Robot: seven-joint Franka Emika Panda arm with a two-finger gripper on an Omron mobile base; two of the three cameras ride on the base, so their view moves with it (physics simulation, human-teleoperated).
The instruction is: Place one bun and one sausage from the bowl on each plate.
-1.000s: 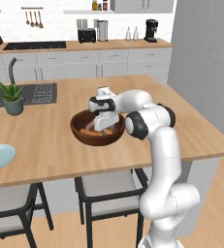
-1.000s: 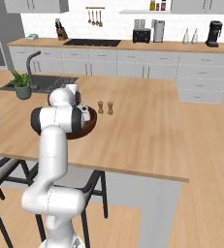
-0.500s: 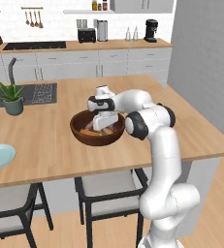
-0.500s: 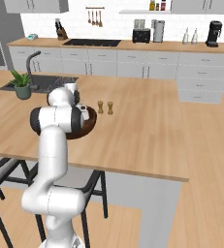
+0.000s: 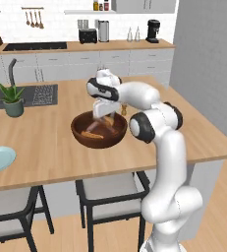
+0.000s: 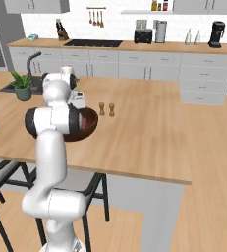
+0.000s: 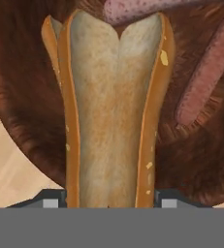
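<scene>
Robot hand [image 5: 103, 115] above glossy dark-brown wooden bowl [image 5: 80, 136], fingers clasping split golden-tan bun [image 7: 111, 111], reddish sausages [image 7: 205, 70] alongside, on wooden surface [image 5: 51, 157]

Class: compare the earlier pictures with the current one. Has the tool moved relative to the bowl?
Yes. The tool sits higher over the bowl than before.

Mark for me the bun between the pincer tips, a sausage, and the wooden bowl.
Golden-tan split bun [image 7: 114, 106]: hand view, middle of its pale cut face.
Reddish-brown sausage [image 7: 205, 72]: hand view, mid-length.
Dark-brown wooden bowl [image 5: 96, 141]: left base view, near outer wall.
</scene>
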